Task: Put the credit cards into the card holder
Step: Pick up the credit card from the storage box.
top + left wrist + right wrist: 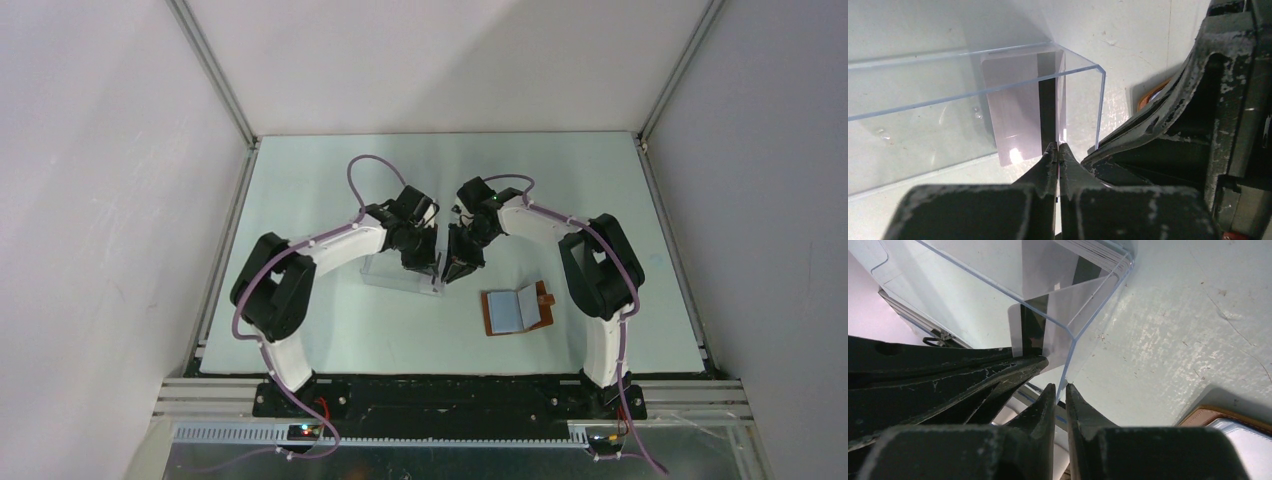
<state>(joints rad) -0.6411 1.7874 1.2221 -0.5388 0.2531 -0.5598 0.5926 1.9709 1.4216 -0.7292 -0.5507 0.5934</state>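
Note:
A pale credit card (1013,115) with a dark stripe stands at the right end of a clear plastic box (948,100). My left gripper (1058,146) is shut at the card's lower edge, with a thin pale edge pinched between its fingers. In the right wrist view the same card (1030,332) sits at the left fingers' tip. My right gripper (1060,386) is slightly open around the box's corner wall (1070,347). In the top view both grippers, left (428,268) and right (458,268), meet at the box's (390,270) right end. The card holder (505,312) lies open to their right.
The brown card holder's edge shows at the right wrist view's lower right (1218,417) and behind the right arm in the left wrist view (1154,95). Thin stacked edges (1098,252) show at the box's far end. Frame walls ring the table (300,180).

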